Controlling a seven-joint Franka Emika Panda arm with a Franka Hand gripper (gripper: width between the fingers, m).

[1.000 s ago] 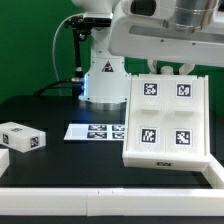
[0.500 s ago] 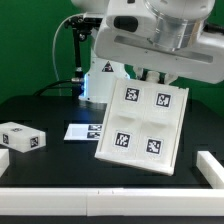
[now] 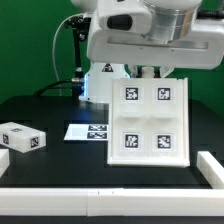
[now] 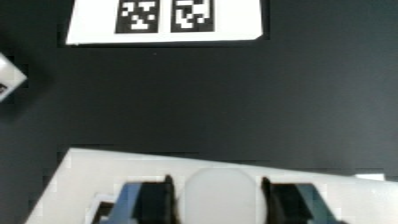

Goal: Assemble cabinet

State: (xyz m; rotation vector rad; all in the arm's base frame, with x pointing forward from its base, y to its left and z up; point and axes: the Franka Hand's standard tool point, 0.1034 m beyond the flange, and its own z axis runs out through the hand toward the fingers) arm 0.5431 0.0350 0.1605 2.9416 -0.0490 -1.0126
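The cabinet (image 3: 148,120) is a large white flat box with four square black-and-white tags on its face. It hangs upright, lifted off the black table, right of centre in the exterior view. My gripper (image 3: 152,73) is shut on its top edge from above. In the wrist view the cabinet's white wall (image 4: 107,175) fills the lower part of the picture and my gripper (image 4: 221,196) has its dark fingers (image 4: 146,200) clamped on a white rounded part between them.
The marker board (image 3: 86,132) lies flat on the table behind the cabinet and also shows in the wrist view (image 4: 164,20). A small white tagged block (image 3: 22,138) lies at the exterior view's left. White rails (image 3: 100,205) border the table's front and right.
The cabinet has been shifted and turned. It was already held off the table at the exterior view's right, then tilted, and now hangs upright nearer the centre.
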